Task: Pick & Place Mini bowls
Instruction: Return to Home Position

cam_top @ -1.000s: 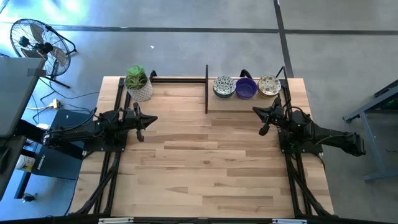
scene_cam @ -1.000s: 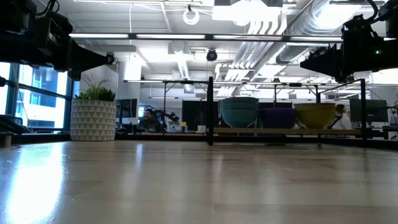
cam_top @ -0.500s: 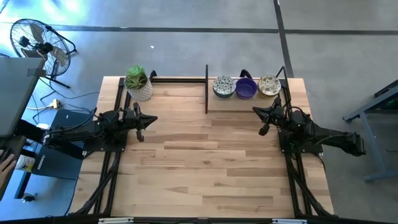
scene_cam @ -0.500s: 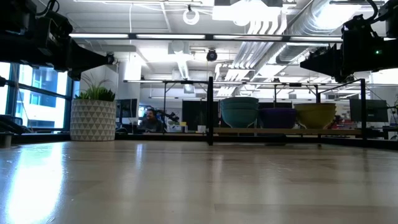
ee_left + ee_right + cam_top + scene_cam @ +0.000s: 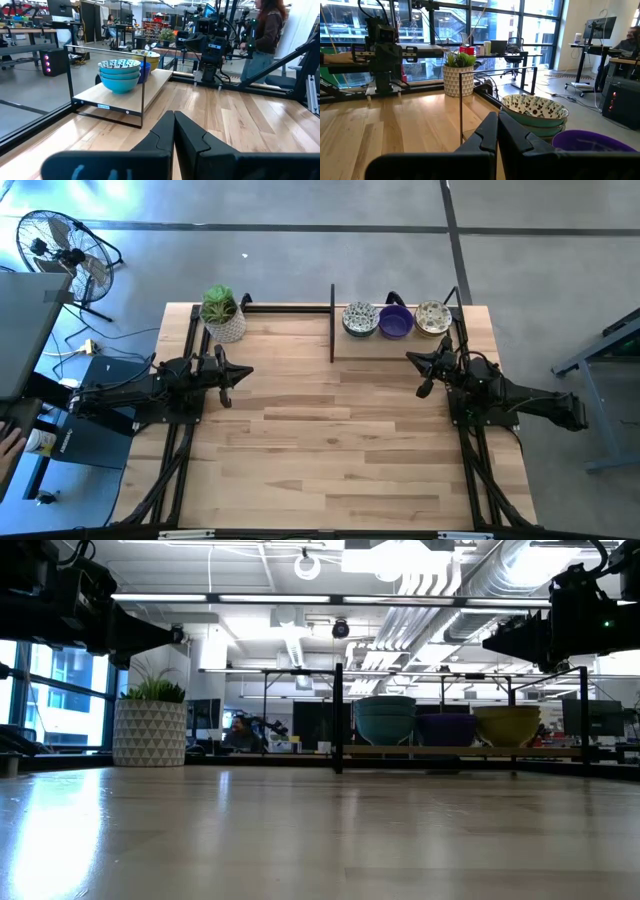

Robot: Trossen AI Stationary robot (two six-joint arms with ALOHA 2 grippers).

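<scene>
the bowls [image 5: 396, 321] are all sitting on the low shelf [image 5: 400, 338] at the far right corner of the table [image 5: 330, 430], in three stacks touching side by side. the row is running along the table's far edge. from above, the outer two stacks are showing cream, speckled insides and the middle one is showing glossy purple. seen from the side, the outer stacks are coloured on the outside, one blue and one yellowish. they are round, shallow and smooth, looking like glazed ware that is nesting neatly. the shelf is a pale board inside a thin dark metal frame.

the right gripper [image 5: 497, 120] is hovering over the table just in front of that shelf, with its two dark fingers pressed flat together and nothing between them. the left gripper [image 5: 174, 120] is hanging on the opposite side, well apart from the bowls, pinched closed the same way and carrying nothing. the two are pointing toward each other across the bare wood.

so the bowls are lying beyond the right gripper, toward the far edge, and the right arm is plainly the nearer one. i am seeing no bowl loose on the planks, so i am judging the coming move to be a settling back, not a grasp.

a white plant pot [image 5: 224, 322] is standing at the far left corner.
</scene>
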